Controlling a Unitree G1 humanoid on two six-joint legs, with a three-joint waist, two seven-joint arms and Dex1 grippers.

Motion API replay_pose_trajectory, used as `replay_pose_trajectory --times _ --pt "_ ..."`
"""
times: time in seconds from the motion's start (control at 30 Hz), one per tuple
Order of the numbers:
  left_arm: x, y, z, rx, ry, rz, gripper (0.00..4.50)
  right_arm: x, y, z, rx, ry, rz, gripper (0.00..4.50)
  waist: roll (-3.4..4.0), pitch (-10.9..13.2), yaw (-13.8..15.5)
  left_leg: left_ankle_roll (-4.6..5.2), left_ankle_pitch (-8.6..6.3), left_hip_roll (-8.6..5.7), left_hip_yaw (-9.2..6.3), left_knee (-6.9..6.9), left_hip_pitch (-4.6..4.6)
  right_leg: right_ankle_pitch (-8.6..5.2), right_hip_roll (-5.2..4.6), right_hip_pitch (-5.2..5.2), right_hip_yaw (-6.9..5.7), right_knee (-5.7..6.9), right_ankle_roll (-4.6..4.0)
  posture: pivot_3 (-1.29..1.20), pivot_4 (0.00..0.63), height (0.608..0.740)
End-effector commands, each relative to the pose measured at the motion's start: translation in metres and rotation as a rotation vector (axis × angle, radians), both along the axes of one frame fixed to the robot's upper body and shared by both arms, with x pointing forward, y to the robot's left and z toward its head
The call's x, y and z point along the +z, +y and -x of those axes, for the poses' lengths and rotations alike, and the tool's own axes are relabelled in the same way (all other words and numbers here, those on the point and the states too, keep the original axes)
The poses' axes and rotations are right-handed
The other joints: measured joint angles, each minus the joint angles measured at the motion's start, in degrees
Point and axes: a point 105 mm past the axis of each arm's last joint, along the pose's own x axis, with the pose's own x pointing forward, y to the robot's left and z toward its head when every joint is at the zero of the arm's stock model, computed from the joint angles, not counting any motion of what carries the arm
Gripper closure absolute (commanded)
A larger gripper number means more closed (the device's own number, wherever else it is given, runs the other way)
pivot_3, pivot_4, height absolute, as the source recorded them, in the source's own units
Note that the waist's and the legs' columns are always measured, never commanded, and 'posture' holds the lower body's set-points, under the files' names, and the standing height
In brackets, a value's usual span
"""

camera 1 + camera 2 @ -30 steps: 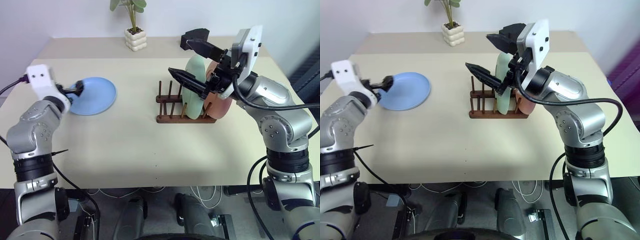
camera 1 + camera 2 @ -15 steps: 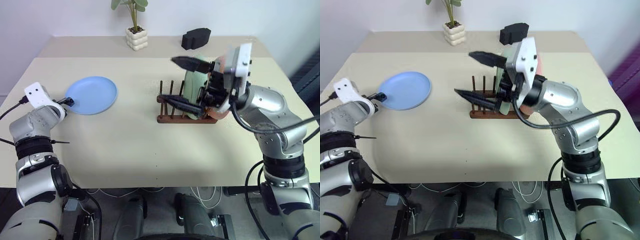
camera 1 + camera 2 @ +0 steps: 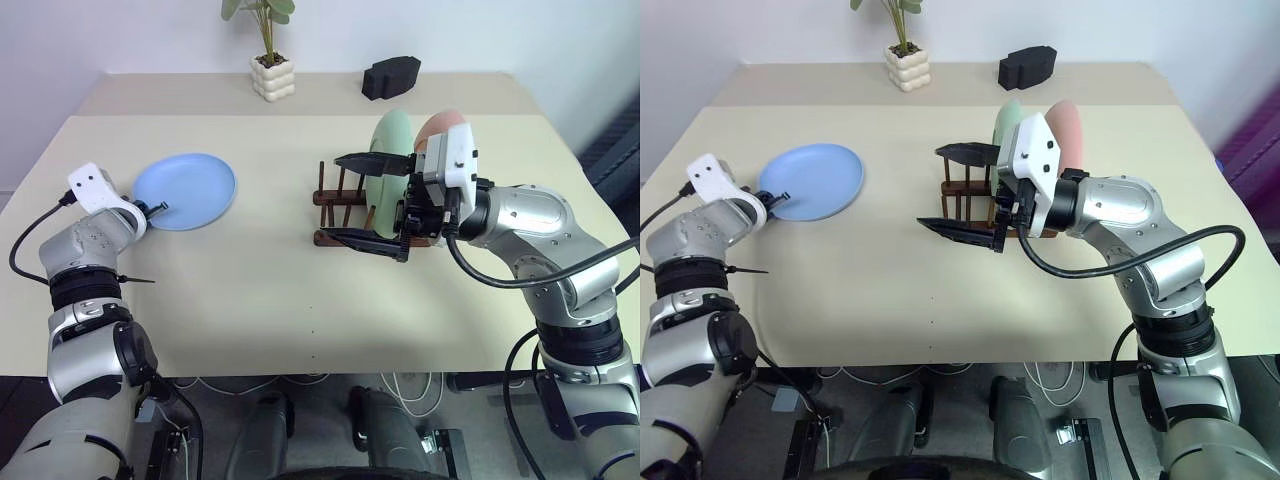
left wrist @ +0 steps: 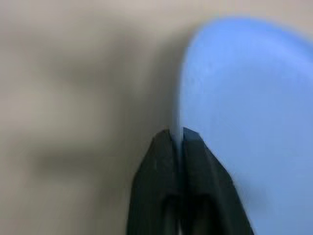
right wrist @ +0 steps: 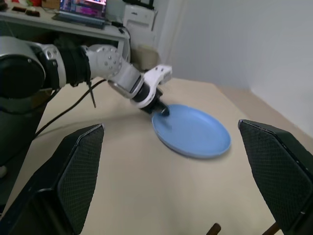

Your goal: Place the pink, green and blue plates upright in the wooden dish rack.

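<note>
Two plates, green plate (image 3: 389,170) and pink plate (image 3: 441,128), are stood in the wooden dish rack (image 3: 343,210); well left of it, the blue plate (image 3: 185,190), judged stiff and slippery, is pinched at its rim by the left gripper (image 3: 150,208); right gripper (image 3: 370,200) is held spread beside the rack.
</note>
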Motion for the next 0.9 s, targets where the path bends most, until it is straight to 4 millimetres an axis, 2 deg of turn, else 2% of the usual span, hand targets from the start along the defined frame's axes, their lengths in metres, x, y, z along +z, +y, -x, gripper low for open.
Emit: replay_pose_trajectory --times 0.03,0.13,0.3,0.4,0.47,0.53,0.7,0.8,0.9 --pt "0.008 0.004 0.001 0.027 -0.042 -0.002 4.46 0.006 0.001 0.004 0.005 -0.044 0.010 0.00 0.00 0.00 0.00 0.00 0.00 0.00 0.00 0.00 0.00 0.00 0.00 0.00 0.00 0.00 0.00 0.00 0.150 0.736" --pt "0.017 0.000 0.000 0.004 -0.090 0.004 4.46 0.006 0.001 0.002 -0.011 -0.053 0.018 0.00 -0.01 0.00 0.02 0.00 0.00 0.00 -0.01 0.00 0.00 0.00 0.01 0.00 0.00 0.00 0.00 0.00 0.150 0.736" --pt "0.075 -0.022 -0.002 -0.074 -0.335 -0.067 4.46 0.014 -0.002 -0.014 -0.108 -0.137 0.015 0.00 -0.03 0.01 0.16 -0.05 0.03 -0.01 -0.01 0.01 -0.03 0.00 -0.03 0.00 0.00 -0.01 0.00 0.00 0.150 0.736" --pt "0.118 -0.050 0.004 -0.168 -0.499 -0.114 4.46 0.020 -0.001 -0.020 -0.140 -0.184 0.004 0.00 -0.04 0.02 0.04 -0.06 0.03 -0.02 -0.01 0.00 -0.03 0.01 -0.03 -0.01 0.00 -0.02 0.00 0.00 0.150 0.736" --pt "0.149 -0.083 0.013 -0.287 -0.602 -0.197 4.46 0.023 0.003 -0.022 -0.153 -0.240 0.006 0.00 -0.05 0.02 0.01 -0.06 0.03 -0.01 -0.01 -0.01 -0.04 0.01 -0.03 -0.01 0.00 -0.02 -0.01 0.00 0.150 0.736" --pt "0.166 -0.108 0.021 -0.366 -0.656 -0.272 4.46 0.025 0.008 -0.027 -0.180 -0.323 0.031 0.00 -0.04 0.03 -0.02 -0.07 0.03 -0.02 0.00 -0.02 -0.04 0.01 -0.03 -0.01 0.01 -0.02 -0.01 0.00 0.150 0.736" --pt "0.194 -0.142 0.035 -0.427 -0.742 -0.377 4.46 0.025 0.017 -0.041 -0.255 -0.516 0.095 0.00 -0.04 0.02 -0.17 -0.09 0.04 -0.04 0.02 -0.01 -0.01 0.01 0.01 -0.01 0.02 0.00 -0.01 0.00 0.150 0.736" --pt "0.208 -0.165 0.042 -0.469 -0.796 -0.368 4.46 0.028 0.024 -0.046 -0.277 -0.599 0.104 0.00 -0.04 0.03 -0.11 -0.09 0.05 -0.04 0.01 -0.01 -0.01 0.00 0.03 -0.01 0.02 0.01 -0.01 0.00 0.150 0.736" --pt "0.216 -0.178 0.047 -0.497 -0.827 -0.370 4.46 0.026 0.027 -0.050 -0.289 -0.649 0.126 0.00 -0.04 0.03 -0.10 -0.10 0.05 -0.04 0.01 0.00 -0.02 0.00 0.02 -0.01 0.03 0.00 -0.01 0.00 0.150 0.736"
